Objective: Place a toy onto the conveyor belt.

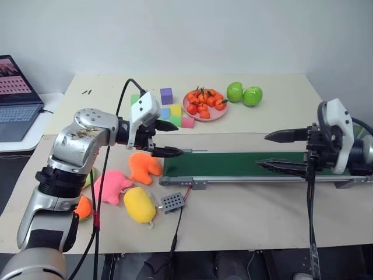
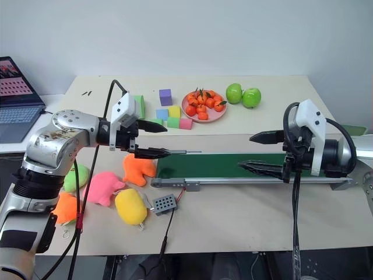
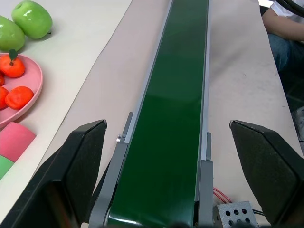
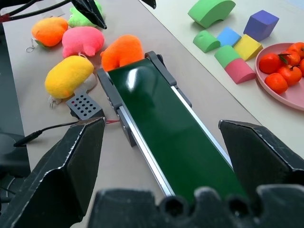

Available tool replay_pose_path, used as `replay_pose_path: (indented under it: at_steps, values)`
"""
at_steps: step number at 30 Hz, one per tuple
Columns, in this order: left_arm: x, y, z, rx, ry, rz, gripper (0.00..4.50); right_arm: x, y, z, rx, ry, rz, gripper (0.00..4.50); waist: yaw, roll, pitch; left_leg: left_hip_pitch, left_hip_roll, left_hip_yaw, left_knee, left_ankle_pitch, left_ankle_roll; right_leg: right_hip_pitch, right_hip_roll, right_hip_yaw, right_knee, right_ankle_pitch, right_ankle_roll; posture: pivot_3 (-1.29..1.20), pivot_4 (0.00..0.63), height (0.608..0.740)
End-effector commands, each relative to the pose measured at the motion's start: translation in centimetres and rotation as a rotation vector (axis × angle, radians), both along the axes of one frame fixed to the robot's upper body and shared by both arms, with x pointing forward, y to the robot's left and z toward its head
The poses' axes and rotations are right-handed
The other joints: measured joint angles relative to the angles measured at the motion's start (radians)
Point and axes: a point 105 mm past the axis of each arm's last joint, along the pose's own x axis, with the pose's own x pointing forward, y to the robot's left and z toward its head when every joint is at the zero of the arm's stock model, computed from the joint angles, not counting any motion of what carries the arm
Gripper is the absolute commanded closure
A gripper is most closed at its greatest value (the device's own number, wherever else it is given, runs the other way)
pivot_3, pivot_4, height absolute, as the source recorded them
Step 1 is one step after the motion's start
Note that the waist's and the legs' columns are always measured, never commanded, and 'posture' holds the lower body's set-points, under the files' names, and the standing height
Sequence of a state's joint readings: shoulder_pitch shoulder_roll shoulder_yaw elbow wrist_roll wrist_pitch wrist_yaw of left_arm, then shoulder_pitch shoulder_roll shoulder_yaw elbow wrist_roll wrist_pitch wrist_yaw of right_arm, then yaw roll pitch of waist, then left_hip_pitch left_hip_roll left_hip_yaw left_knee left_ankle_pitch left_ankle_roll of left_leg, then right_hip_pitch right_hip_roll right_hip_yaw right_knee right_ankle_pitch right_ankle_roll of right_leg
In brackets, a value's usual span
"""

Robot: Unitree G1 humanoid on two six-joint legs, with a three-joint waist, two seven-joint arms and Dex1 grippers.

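Note:
The toy (image 4: 49,31), a small rounded orange plush with a key ring, lies at the table's left front, partly behind my left arm (image 1: 83,207). The conveyor belt (image 1: 233,164), dark green in a grey frame, runs across the middle of the table with nothing on it. My left gripper (image 1: 175,138) hovers open and empty well above the belt's left end, pointing along it (image 3: 173,118). Over the belt's right part my right gripper (image 1: 262,150) points left, open and empty. The toy is well apart from both grippers.
A lobed orange plush (image 1: 144,167) lies against the belt's left end, with a pink plush (image 1: 112,185), a yellow plush (image 1: 140,204) and a grey perforated box (image 1: 172,202) beside it. Behind are foam blocks (image 1: 169,102), a plate of tangerines (image 1: 204,104), green apples (image 1: 243,94) and a laptop (image 1: 14,96).

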State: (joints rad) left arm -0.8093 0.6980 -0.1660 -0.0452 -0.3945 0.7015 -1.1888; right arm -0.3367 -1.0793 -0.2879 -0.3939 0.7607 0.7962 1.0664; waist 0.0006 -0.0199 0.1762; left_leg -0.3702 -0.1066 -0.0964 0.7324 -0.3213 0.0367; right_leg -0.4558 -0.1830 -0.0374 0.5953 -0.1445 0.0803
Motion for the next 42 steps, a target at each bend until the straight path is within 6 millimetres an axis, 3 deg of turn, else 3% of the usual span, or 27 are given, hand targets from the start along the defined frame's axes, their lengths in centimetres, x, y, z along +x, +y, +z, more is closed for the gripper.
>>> replay_pose_path:
  at_steps: [1, 9, 15, 22, 28, 35, 40, 42]
  values:
    - [-0.2, 0.3, 1.8, -0.061, -0.057, 0.012, 0.08, 0.5, 0.3, 0.7, 0.014, -0.065, 0.01, 0.0, 0.001, 0.0, 0.0, 0.0, 0.0, 0.0, 0.0, 0.0, 0.0, 0.0, 0.0, 0.0, 0.0, 0.0, 0.0, 0.0, 0.15, 0.74]
    - [-1.4, 3.8, 3.3, -0.17, -0.011, 0.14, 0.08, 2.7, 1.9, -0.7, 0.01, -0.064, 0.08, 0.0, -0.018, 0.0, 0.0, 0.001, 0.001, 0.001, 0.0, 0.0, 0.0, -0.001, 0.001, 0.002, 0.0, 0.0, -0.001, 0.0, 0.15, 0.74]
    - [-2.4, 9.6, 2.6, -0.211, 0.022, 0.402, 0.08, 4.3, 3.3, -1.1, -0.005, -0.063, 0.157, 0.0, -0.019, 0.0, 0.0, 0.001, 0.001, 0.002, -0.002, 0.0, -0.001, -0.002, 0.002, 0.002, 0.0, 0.0, -0.001, 0.0, 0.15, 0.74]
    - [-5.0, 15.9, 1.9, -0.199, 0.0, 0.671, 0.08, 5.5, 4.5, -1.5, -0.007, -0.045, 0.237, 0.0, -0.016, 0.0, 0.0, 0.001, 0.002, 0.002, -0.003, 0.0, -0.002, -0.003, 0.002, 0.003, 0.0, 0.0, -0.001, 0.0, 0.15, 0.74]
    - [-8.6, 19.1, 0.9, -0.196, 0.04, 0.797, 0.08, 5.3, 6.2, -0.9, 0.042, -0.019, 0.384, 0.0, -0.016, 0.001, 0.0, 0.002, 0.002, 0.002, -0.003, -0.001, -0.002, -0.003, 0.002, 0.003, 0.0, 0.0, -0.001, 0.0, 0.15, 0.74]
    - [-14.7, 21.1, -1.9, -0.252, 0.212, 0.901, 0.08, 5.4, 7.8, -0.4, 0.061, 0.002, 0.513, 0.0, -0.024, 0.001, 0.001, 0.002, 0.004, 0.002, -0.004, -0.002, -0.004, -0.003, 0.005, 0.003, 0.0, 0.0, -0.002, 0.0, 0.15, 0.74]
    - [-17.9, 23.7, -3.8, -0.381, 0.294, 1.079, 0.08, 6.0, 9.2, -0.6, 0.051, 0.0, 0.576, 0.0, -0.023, 0.001, 0.001, 0.003, 0.006, 0.002, -0.004, -0.003, -0.005, -0.003, 0.005, 0.003, 0.0, -0.001, -0.004, 0.0, 0.15, 0.74]
    - [-19.1, 25.8, -5.4, -0.446, 0.274, 1.228, 0.08, 6.1, 10.2, -0.4, 0.057, -0.021, 0.62, 0.0, -0.022, 0.001, 0.001, 0.005, 0.006, 0.002, -0.005, -0.003, -0.005, -0.002, 0.005, 0.003, 0.0, -0.001, -0.004, 0.0, 0.15, 0.74]
